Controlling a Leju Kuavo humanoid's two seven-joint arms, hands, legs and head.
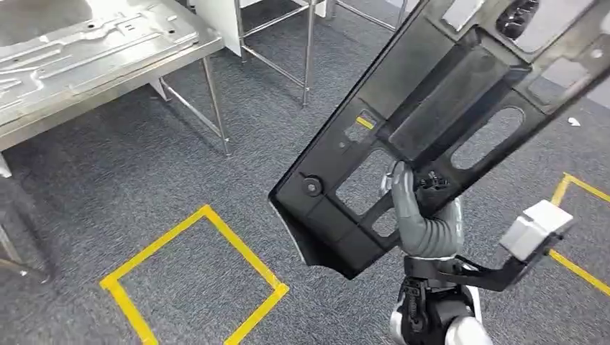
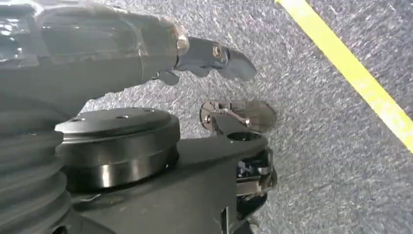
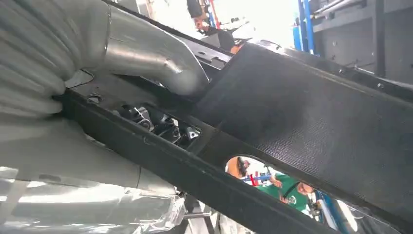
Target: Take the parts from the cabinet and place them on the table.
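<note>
A large black plastic panel (image 1: 446, 122) with several cutouts hangs tilted in the air at the right of the head view. My right hand (image 1: 421, 215) grips it near its lower middle, the thumb on the panel's face. Up close, the grey thumb (image 3: 146, 53) presses on the textured black panel (image 3: 302, 122) while dark fingers (image 3: 160, 124) reach through a slot from the other side. My left hand (image 2: 219, 83) hangs over the grey carpet, fingers apart and holding nothing. The steel table (image 1: 151, 61) stands at the upper left, carrying a pressed sheet-metal part (image 1: 72, 43).
A yellow tape square (image 1: 194, 280) marks the grey carpet below the table's near corner, and more yellow tape (image 1: 575, 190) lies at the right. Table legs (image 1: 216, 108) and another metal frame (image 1: 309, 50) stand behind. A person in green (image 3: 287, 187) shows through a panel cutout.
</note>
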